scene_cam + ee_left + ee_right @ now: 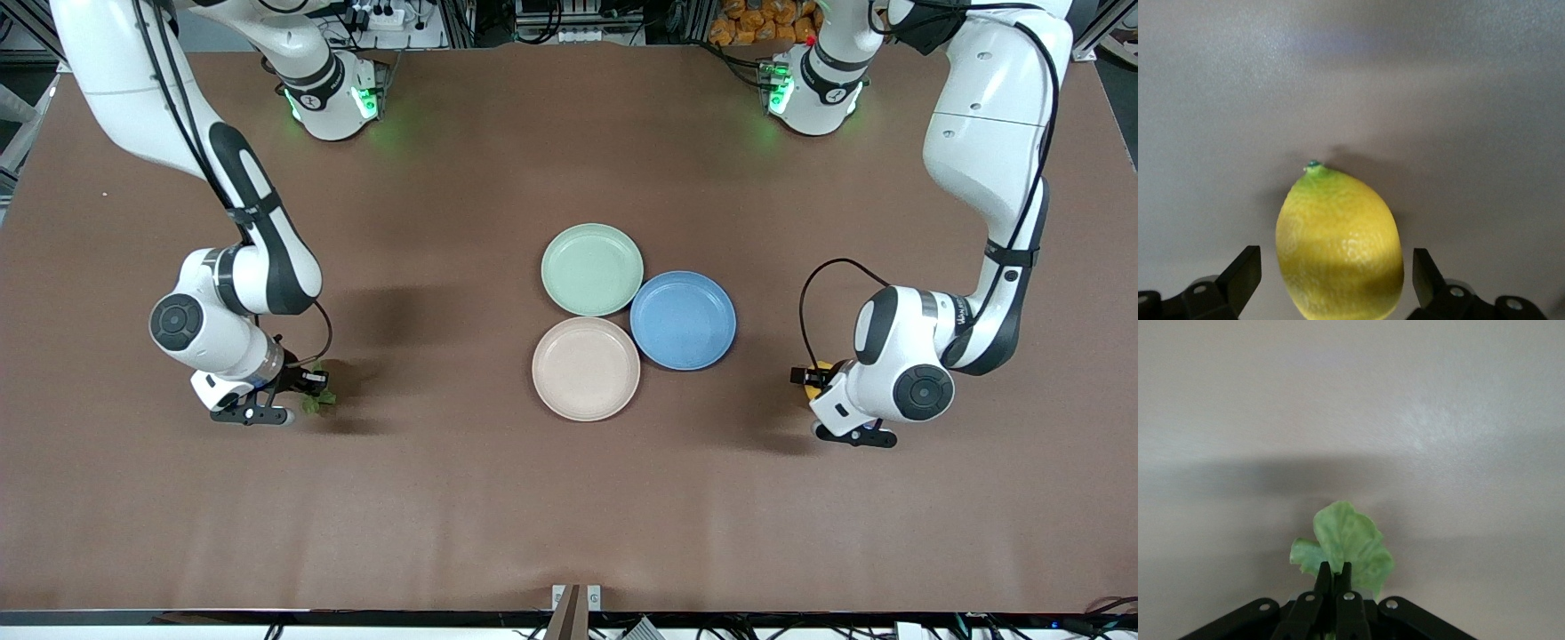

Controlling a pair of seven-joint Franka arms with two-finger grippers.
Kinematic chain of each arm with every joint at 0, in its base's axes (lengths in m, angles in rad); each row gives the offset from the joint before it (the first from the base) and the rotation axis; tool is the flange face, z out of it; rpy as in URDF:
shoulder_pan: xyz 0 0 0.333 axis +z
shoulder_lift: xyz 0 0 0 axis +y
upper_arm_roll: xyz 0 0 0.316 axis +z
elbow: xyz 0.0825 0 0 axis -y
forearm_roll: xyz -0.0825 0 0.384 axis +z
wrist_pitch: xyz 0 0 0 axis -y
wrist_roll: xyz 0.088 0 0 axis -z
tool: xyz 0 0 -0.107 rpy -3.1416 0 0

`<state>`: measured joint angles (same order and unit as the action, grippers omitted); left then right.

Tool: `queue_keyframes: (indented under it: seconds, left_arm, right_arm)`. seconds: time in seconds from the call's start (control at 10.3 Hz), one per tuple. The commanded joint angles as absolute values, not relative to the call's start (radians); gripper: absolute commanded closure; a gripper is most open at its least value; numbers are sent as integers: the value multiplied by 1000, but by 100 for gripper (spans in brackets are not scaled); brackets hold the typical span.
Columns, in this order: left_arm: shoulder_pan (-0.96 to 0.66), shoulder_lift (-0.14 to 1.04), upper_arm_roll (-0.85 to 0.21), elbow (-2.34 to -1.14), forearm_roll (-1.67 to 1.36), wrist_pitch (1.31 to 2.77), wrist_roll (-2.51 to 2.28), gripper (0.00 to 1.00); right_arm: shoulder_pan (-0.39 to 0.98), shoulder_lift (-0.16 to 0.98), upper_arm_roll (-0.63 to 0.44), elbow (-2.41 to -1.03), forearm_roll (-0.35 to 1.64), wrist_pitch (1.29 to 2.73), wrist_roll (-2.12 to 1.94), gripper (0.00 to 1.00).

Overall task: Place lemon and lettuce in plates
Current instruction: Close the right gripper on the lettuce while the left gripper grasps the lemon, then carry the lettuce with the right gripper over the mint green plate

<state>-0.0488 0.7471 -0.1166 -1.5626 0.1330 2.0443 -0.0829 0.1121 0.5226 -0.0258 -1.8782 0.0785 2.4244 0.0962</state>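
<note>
Front view: three plates sit clustered near the middle of the brown surface (498, 498). The mint green plate (592, 268) lies farthest from the camera, the cream plate (586, 368) nearest to it, and the blue plate (683, 320) sits beside both, toward the left arm's end; all three touch or nearly touch at their rims, and none holds anything.

The right gripper (307, 396) is low at the right arm's end of the surface, well apart from the plates. A scrap of light green lettuce (318, 402) shows just at its tip. In the right wrist view the jaws are pressed together on the edge of the lettuce (1345, 547), pinching it — the crinkled leaf fans out from between them. Whether the leaf touches the surface I cannot tell.

The left gripper (822, 391) is low at the left arm's end, also well apart from the plates. A sliver of the yellow lemon (816, 377) peeks out beside the wrist. In the left wrist view the lemon (1338, 247) lies between the two fingers (1241, 273) — the jaws stand spread, with a gap on each side of the fruit, its pointed green-tipped end facing away from the gripper.
</note>
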Motion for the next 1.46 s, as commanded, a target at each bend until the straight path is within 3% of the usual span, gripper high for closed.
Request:
queue_keyframes:
  seconds: [0.0,0.1,0.58,0.88,1.36]
  left_arm:
    - [-43,764,-115,-1539,158,2068,-63,81]
    - [-44,762,-115,-1539,158,2068,-64,100]
    - [-49,750,-115,-1516,144,2068,-81,100]
    - [-54,749,-123,-1485,141,2068,-159,100]
    - [-159,752,-132,-1436,112,2069,-429,100]
  right_arm:
    - [115,422,-14,-1855,92,2270,135,100]
    - [115,388,4,-1839,92,2191,162,100]
    - [181,324,170,-1731,84,1961,604,100]
    - [285,336,224,-1694,87,2008,826,100]
    - [572,467,222,-1694,-39,2283,1226,100]
